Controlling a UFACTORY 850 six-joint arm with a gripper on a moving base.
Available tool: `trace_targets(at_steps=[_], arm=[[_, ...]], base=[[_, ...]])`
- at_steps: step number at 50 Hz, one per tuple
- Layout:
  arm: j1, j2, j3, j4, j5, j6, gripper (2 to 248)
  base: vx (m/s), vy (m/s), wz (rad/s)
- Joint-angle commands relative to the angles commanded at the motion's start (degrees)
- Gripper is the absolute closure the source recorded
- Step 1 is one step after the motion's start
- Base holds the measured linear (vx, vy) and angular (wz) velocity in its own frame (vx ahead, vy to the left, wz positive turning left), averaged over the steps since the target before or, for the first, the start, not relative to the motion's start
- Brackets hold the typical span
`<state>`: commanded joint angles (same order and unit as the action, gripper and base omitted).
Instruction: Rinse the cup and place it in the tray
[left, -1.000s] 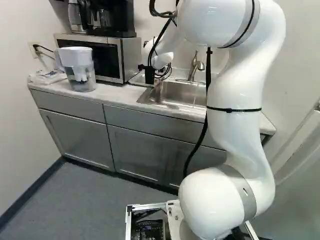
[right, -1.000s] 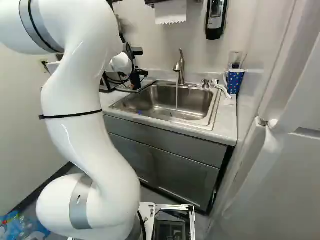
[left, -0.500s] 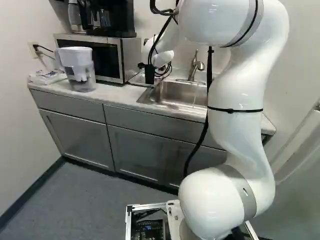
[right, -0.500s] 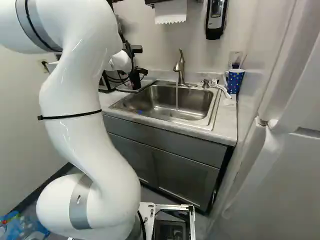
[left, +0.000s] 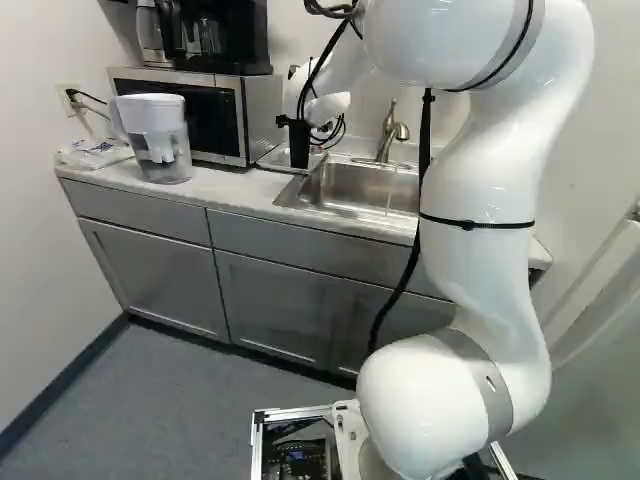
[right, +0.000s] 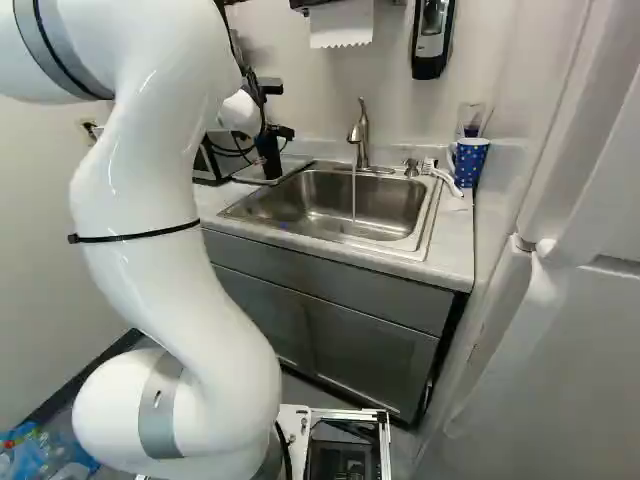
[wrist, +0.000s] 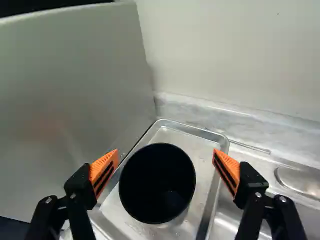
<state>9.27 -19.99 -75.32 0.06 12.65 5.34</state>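
In the left base view my gripper (left: 284, 121) is at the upper rim of the black cup (left: 299, 148), beside the sink. The wrist view shows the gripper (wrist: 165, 159) open, one orange-padded finger on each side of the cup (wrist: 157, 184) with gaps between. Looking down into the cup, I see a dark inside. It stands upright on the metal tray (wrist: 200, 142), between the microwave and the sink. Water runs from the faucet (right: 361, 130) into the sink (right: 330, 205).
The microwave (left: 230, 118) is close beside the tray, with a coffee maker (left: 222, 35) on top. A water pitcher (left: 158, 140) stands farther along the counter. A blue dotted mug (right: 469, 162) and a brush (right: 442, 178) are on the sink's other side.
My gripper has risen a little, and more of the cup's side shows below it in the base views. The upper arm has drawn back slightly. The cup has stayed in place on the tray.
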Motion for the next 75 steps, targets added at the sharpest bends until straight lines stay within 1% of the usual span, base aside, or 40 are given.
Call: trace_targets(at_steps=[57, 64, 75], arm=[[0.0, 3.5, -2.8, 0.0, 0.0, 0.0, 3], [-0.6, 4.2, -2.0, 0.0, 0.0, 0.0, 3], [-2.0, 5.7, -0.4, 0.0, 0.0, 0.0, 3]], base=[[0.0, 0.0, 0.0], [0.0, 0.0, 0.0], [0.0, 0.0, 0.0]])
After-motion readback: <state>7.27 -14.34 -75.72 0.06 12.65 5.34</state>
